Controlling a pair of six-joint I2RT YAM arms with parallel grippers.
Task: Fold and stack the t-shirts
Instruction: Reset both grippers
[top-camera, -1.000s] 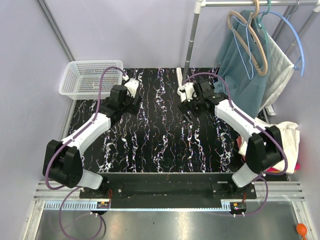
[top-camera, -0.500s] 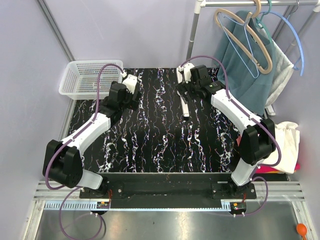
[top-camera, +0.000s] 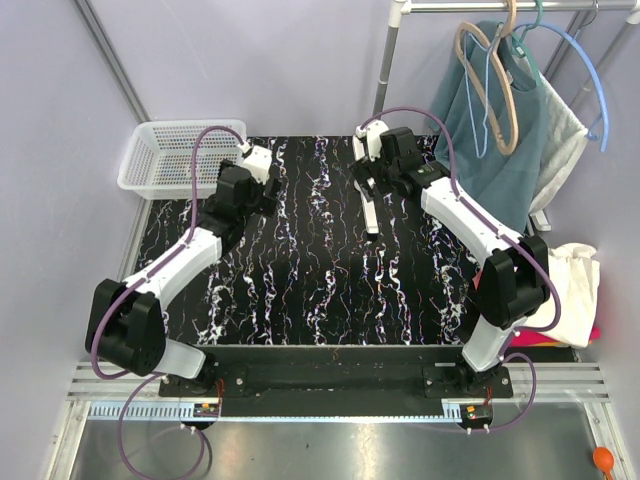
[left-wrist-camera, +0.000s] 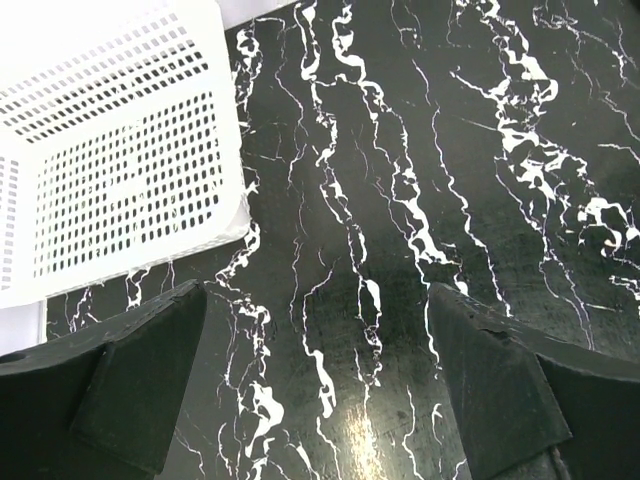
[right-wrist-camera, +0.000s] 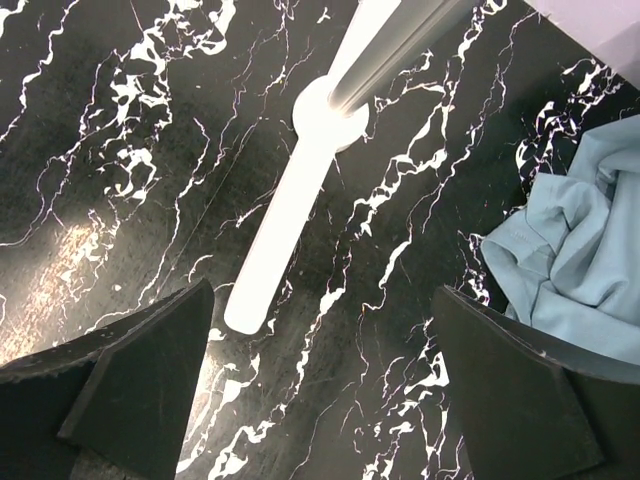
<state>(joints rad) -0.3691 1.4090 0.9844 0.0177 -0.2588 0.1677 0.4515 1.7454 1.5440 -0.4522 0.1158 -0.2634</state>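
Marble-patterned black desk (top-camera: 320, 290) is enclosed by lilac walls (top-camera: 300, 60), and the jaws of the left arm (top-camera: 195, 245) and right arm (top-camera: 465, 220) are spread wide, nothing gripped.

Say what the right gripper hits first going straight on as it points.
The right gripper would likely meet the black white-veined marble tabletop first, just beside the flat white clothes-rack foot; depth is unclear, so it might clip that foot.

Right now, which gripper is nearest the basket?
The left gripper, beside the white mesh basket; the right gripper hangs over the rack's white foot.
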